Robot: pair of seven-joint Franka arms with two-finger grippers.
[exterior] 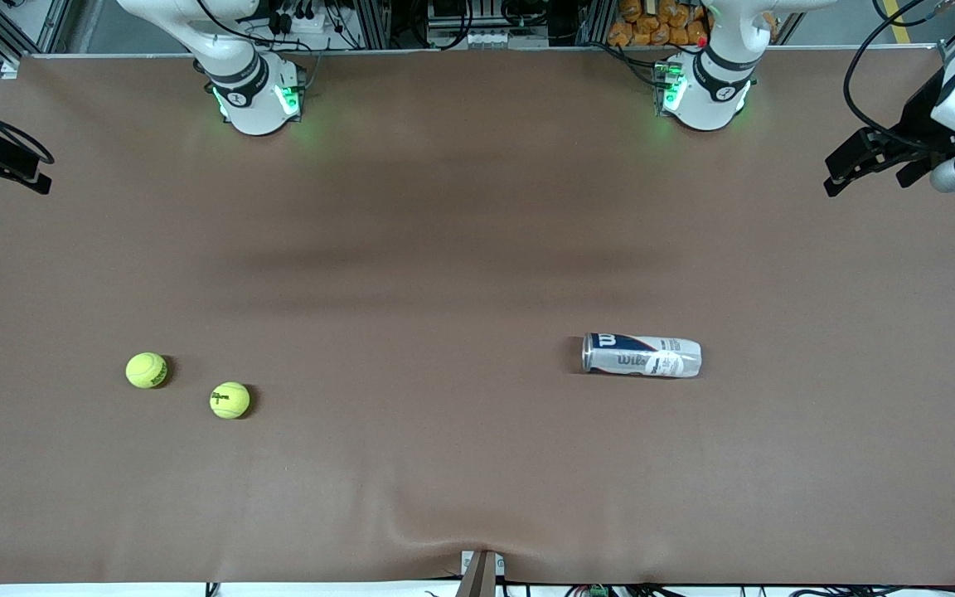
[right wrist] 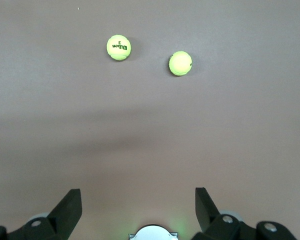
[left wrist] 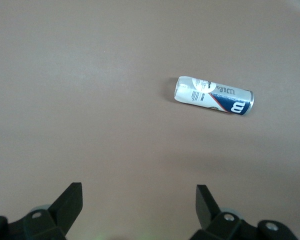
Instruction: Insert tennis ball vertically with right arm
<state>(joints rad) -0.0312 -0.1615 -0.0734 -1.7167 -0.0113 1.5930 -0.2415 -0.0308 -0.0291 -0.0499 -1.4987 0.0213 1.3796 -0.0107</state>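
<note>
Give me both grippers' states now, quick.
Left gripper: open, empty, over bare table at the left arm's end, the white-and-blue cylindrical ball can in its view.
Right gripper: open, empty, over bare table.

I see two yellow-green tennis balls resting on the brown table toward the right arm's end, close together but apart. One ball (exterior: 147, 370) lies closer to that end, and the other ball (exterior: 230, 400), showing a dark mark, lies a little nearer the front camera. The Wilson can (exterior: 642, 356), white and blue with a silver rim, lies on its side toward the left arm's end, well apart from both balls, its rim end pointing toward them.
</note>
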